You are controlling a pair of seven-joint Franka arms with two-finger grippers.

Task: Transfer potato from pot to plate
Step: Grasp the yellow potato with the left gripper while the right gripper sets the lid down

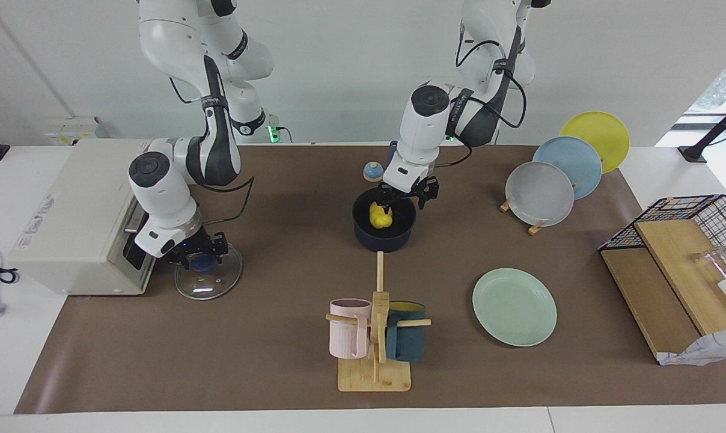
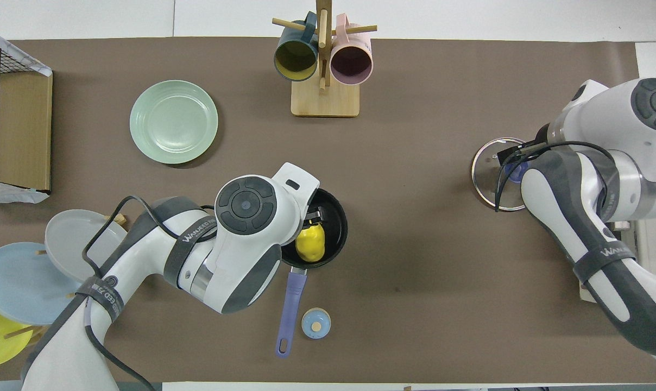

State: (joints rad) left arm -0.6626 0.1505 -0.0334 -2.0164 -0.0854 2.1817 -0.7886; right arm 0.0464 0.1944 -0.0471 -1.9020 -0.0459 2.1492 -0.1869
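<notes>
The yellow potato (image 1: 380, 216) (image 2: 310, 243) lies inside the dark navy pot (image 1: 384, 236) (image 2: 336, 217) at the middle of the table. The pot's long blue handle (image 2: 289, 309) points toward the robots. My left gripper (image 1: 388, 203) is open above the pot, right over the potato's top; in the overhead view its hand hides part of the pot. The mint-green plate (image 1: 514, 307) (image 2: 174, 121) lies bare, farther from the robots than the pot, toward the left arm's end. My right gripper (image 1: 198, 257) is open above the blue knob of a glass lid (image 1: 228, 279) (image 2: 483, 182) lying on the table.
A mug stand (image 1: 375, 373) (image 2: 324, 100) with a pink and a teal mug is farther from the robots than the pot. A small round blue object (image 1: 372, 171) (image 2: 315, 323) sits beside the pot handle. Grey, blue and yellow plates (image 1: 538, 193) stand in a rack; a wire basket (image 1: 699, 222) and a white box (image 1: 74, 210) stand at the ends.
</notes>
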